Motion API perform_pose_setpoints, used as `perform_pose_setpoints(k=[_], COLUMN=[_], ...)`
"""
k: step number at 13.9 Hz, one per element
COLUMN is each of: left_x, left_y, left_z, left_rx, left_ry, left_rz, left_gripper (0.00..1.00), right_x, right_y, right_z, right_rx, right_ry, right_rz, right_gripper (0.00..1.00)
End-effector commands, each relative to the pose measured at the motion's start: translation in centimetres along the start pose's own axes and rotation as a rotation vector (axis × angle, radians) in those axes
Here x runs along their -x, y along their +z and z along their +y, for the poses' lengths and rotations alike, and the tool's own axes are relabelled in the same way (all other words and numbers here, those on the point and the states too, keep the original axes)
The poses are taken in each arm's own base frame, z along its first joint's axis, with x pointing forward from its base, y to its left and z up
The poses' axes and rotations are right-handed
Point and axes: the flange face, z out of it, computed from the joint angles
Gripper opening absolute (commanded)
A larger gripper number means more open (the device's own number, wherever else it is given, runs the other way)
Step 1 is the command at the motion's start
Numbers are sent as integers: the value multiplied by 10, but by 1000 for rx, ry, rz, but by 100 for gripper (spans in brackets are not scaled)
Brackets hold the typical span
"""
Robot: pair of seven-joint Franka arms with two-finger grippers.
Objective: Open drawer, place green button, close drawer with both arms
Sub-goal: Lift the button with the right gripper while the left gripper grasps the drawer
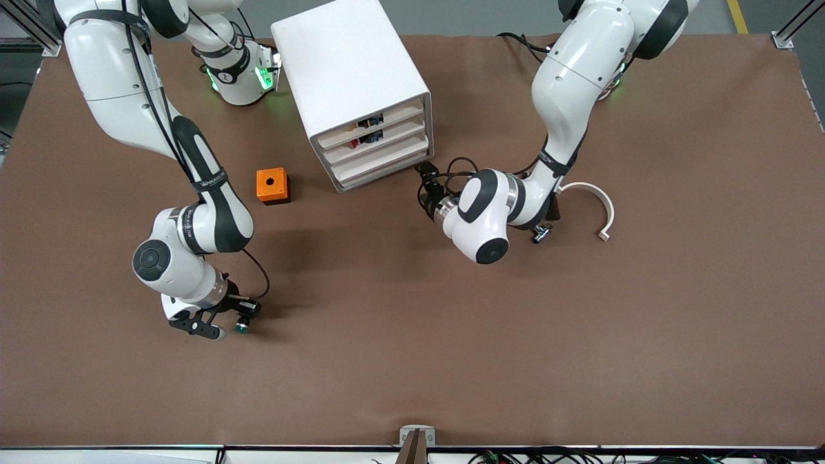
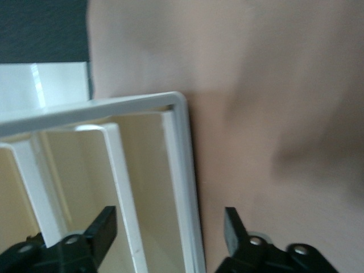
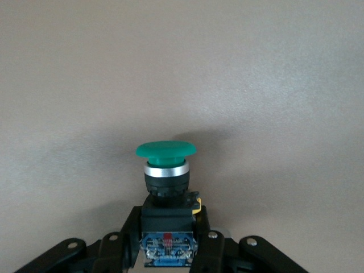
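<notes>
The white cabinet (image 1: pixel 351 71) stands at the robots' side of the table, with its four drawers facing the front camera and the left arm's end. The third drawer (image 1: pixel 383 156) looks shut. My left gripper (image 1: pixel 425 173) is open at the cabinet's lower front corner. In the left wrist view its fingers (image 2: pixel 105 226) straddle a white front edge (image 2: pixel 185 170); I cannot tell which drawer it belongs to. My right gripper (image 1: pixel 233 322) is low over the table toward the right arm's end. It is shut on the button (image 1: pixel 242 326). The right wrist view shows the button's green cap (image 3: pixel 166 149) and black body between the fingers (image 3: pixel 114 250).
An orange cube with a round hole (image 1: pixel 272 185) sits beside the cabinet toward the right arm's end. A white curved piece (image 1: pixel 596 203) lies toward the left arm's end. A small metal and black part (image 1: pixel 541 233) lies under the left arm's wrist. The upper two drawers hold small parts.
</notes>
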Motion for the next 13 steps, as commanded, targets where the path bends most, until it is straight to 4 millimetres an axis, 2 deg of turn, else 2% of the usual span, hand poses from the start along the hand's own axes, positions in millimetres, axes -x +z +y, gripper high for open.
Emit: perform_pose_setpoints(k=[1,4,7,9,11,13], left_x=[3,8,18,19,24,21], left_y=[10,31,62,69,88,77], left_z=[2,4,-12,-13,-20,-15], left_rx=[-99,-144,-153,-154,-152,-145], left_ry=[-71,-154,-141,-145,-136,-129], left_rz=[-41,-48,-2,10,40,24], left_gripper=[73,66,64,59,44,19], right_x=[-8,-16,-4,6,16,23], right_y=[-25,-59,-87,-108,-121,-134], right_z=[-12,-26,-46,-58,-67,-77], right_rx=[0,24,42,60,74,83], right_ry=[14,87,160,206,228,269], right_rz=[-48,-128,-158,-183,-204,-206], right_gripper=[0,0,0,0,0,0])
